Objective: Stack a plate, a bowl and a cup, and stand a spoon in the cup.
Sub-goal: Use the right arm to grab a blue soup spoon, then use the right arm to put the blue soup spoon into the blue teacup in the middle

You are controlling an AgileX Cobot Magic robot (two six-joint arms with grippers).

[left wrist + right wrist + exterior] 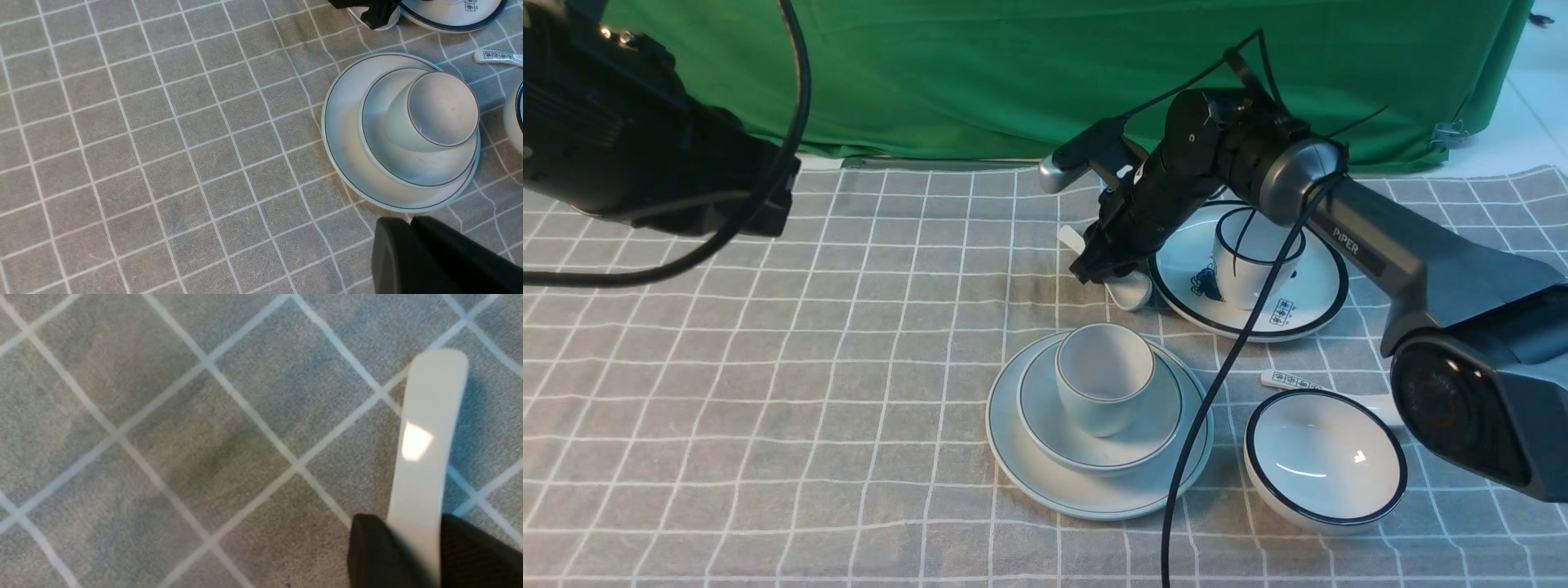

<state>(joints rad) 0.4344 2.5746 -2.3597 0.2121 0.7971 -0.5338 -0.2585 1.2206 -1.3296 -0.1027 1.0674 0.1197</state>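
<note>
Right arm (1437, 261) nearest, stretched toward far edge of table (768, 408). Right hand (1098, 263) low there, fingers (367, 547) clamped either side of spoon (1131, 292) handle; spoon lying on table, right of middle. Black-rimmed plate (1319, 290) just beside scoop: knock risk. Cup (1104, 384) in bowl (1037, 404) on plate (1094, 498), table middle, nearer front edge. Left hand (410, 228) closed, empty. Spoon likely light, stiff, glazed-slick, chippable: hold mid-handle, firm, lift gently, lower scoop-first.
</note>
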